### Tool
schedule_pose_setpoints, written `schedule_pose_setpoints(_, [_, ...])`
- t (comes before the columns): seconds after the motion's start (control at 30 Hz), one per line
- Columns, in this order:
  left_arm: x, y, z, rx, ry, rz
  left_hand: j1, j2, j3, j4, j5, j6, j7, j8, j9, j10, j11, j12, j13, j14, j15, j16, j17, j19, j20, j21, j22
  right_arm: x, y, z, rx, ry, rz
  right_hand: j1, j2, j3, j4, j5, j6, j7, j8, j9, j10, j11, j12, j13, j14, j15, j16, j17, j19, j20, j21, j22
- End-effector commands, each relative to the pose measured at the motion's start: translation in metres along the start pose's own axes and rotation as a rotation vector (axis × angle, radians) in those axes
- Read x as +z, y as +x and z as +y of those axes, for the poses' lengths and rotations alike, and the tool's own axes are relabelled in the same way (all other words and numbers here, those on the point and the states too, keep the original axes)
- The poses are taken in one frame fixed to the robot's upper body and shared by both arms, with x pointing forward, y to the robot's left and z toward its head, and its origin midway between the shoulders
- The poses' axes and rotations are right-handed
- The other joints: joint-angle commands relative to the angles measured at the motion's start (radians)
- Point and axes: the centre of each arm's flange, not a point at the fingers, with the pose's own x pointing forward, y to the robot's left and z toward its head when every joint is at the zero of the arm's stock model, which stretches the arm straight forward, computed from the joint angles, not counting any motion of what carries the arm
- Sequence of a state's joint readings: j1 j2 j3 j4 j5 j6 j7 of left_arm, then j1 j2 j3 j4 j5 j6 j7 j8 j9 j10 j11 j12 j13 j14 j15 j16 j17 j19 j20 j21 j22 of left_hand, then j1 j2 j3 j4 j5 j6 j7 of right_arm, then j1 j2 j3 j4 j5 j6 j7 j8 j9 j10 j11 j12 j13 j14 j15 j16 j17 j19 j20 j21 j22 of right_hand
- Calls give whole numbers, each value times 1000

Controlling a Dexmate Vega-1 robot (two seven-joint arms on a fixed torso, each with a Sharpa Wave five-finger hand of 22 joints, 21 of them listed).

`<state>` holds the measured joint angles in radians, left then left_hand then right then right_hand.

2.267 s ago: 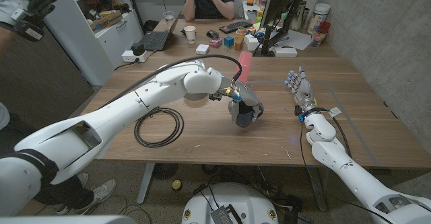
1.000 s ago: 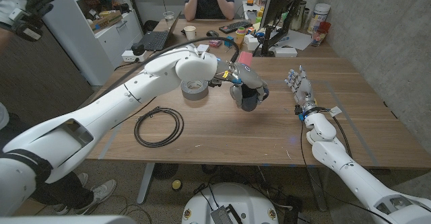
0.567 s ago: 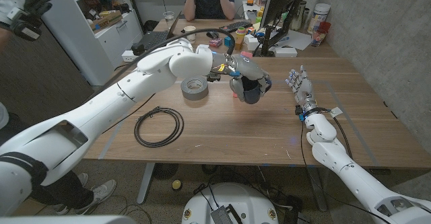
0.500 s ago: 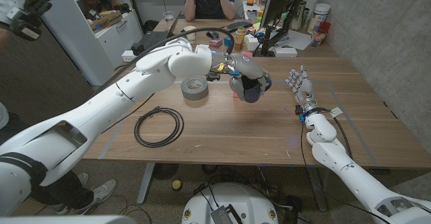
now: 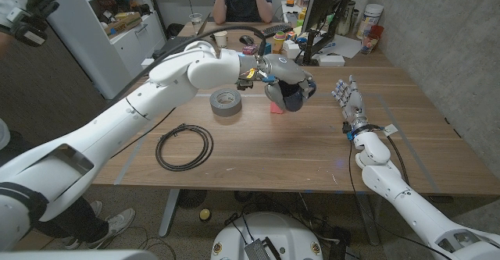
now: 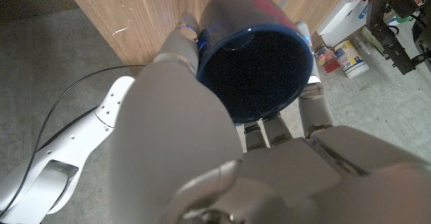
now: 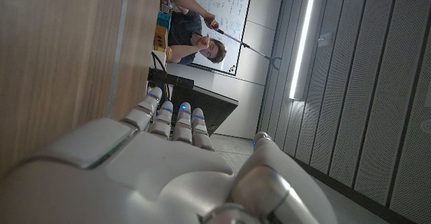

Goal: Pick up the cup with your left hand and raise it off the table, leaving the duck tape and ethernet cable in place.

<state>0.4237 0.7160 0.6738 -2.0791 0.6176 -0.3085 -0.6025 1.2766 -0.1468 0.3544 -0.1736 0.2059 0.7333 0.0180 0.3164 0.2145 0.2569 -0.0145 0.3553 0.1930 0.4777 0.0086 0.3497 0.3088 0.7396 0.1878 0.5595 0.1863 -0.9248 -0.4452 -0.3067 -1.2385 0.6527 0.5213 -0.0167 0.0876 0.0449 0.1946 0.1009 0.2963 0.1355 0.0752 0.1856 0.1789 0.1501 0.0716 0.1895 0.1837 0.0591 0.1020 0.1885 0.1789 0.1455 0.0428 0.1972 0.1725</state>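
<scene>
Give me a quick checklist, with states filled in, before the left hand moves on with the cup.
1. Left hand holds the cup: ok, fingers wrap its sides in the left wrist view.
2. Cup off the table: ok, it hangs above the wood in the head view.
3. Tape in place on the table: ok.
4. Cable coiled on the table, untouched: ok.
5. Right hand apart from the cup, holding nothing: ok.
6. Cup contents: cannot tell, the inside looks dark.
</scene>
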Motion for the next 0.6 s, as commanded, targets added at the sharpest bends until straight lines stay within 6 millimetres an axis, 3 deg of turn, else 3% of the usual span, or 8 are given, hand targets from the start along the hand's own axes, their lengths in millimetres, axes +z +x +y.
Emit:
schedule_pose_setpoints(0.03, [-1,-14,13,84,4,27,202,253,31,16,4,19,23,0,-1,15,1,3,4,69,-187,-2,3,269,-378,11,-1,2,0,2,3,-2,-4,7,1,-1,-5,8,2,9,4,3,5,3,2,4,-3,5,2,2,-6,-4,-3,3])
schedule_pose_setpoints(0.6, [-1,-26,19,144,5,38,198,268,41,18,6,41,33,-6,1,29,-2,2,4,80,-187,-8,2,268,-373,20,-1,3,0,2,0,-3,-9,8,2,-2,-6,9,3,11,5,3,5,6,2,4,-3,6,2,3,-7,-4,-2,3])
